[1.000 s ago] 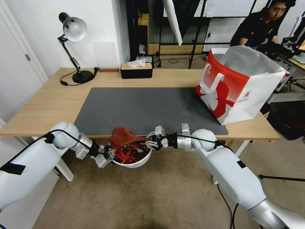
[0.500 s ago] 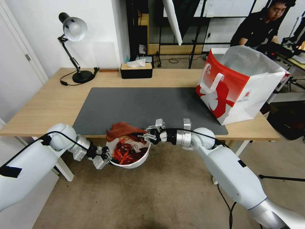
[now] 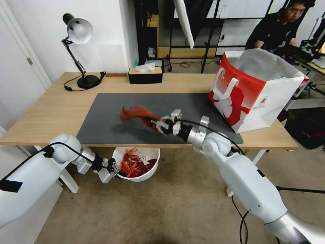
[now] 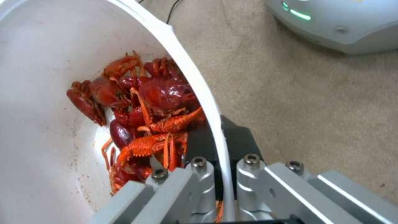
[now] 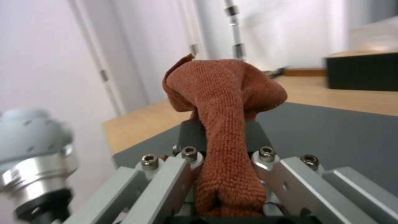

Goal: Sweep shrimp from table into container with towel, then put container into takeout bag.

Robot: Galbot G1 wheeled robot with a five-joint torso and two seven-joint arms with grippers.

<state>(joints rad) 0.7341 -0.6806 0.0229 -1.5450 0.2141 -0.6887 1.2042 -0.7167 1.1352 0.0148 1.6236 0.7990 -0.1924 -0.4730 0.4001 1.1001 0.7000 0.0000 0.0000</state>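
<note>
Shrimp (image 3: 134, 165) sitting in the container (image 3: 142, 176), sweeping apparently done, bagging yet to come.

I am pinching the container's rim with my left gripper (image 3: 113, 169), one finger inside the wall and one outside, holding it just below the table (image 3: 50, 112) edge. My right gripper (image 3: 159, 124) is clamping the towel (image 3: 137, 112) above the dark mat (image 3: 135, 112), and the takeout bag (image 3: 254, 91) is standing well apart on my right, open-topped.

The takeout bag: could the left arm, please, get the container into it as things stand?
Probably not: the left gripper already clamps the container rim below the table edge, the takeout bag stands open, but far across to the right.
</note>
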